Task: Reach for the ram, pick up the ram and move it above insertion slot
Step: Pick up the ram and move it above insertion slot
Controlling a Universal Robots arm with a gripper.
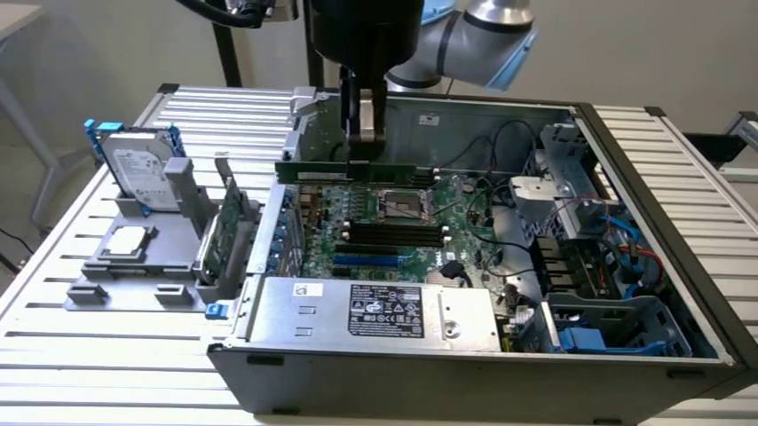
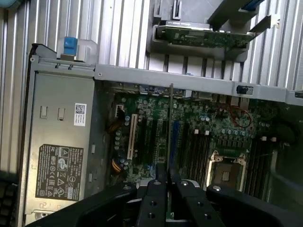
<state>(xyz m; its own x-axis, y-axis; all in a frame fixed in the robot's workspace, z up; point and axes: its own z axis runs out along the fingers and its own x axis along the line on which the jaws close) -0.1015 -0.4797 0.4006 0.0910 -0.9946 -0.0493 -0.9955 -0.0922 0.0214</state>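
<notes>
The ram [image 1: 350, 169] is a long, thin green stick, held level by its middle above the far part of the motherboard [image 1: 462, 248] inside the open computer case [image 1: 663, 231]. My gripper [image 1: 364, 149] hangs straight down from the arm and is shut on it. In the wrist view the ram [image 2: 169, 123] appears edge-on as a thin line running out from between the black fingers [image 2: 156, 189] of my gripper [image 2: 168, 182]. The black insertion slots [image 1: 391, 232] lie beside the CPU socket [image 1: 403, 206], lower than the stick and nearer the exterior view's bottom.
A silver hard drive [image 1: 140, 173] and a green expansion card [image 1: 225, 232] stand in a grey holder [image 1: 130, 284] at the exterior view's left. The power supply [image 1: 379, 311] fills the case's near side. Cables and a drive cage [image 1: 592, 257] crowd the exterior view's right.
</notes>
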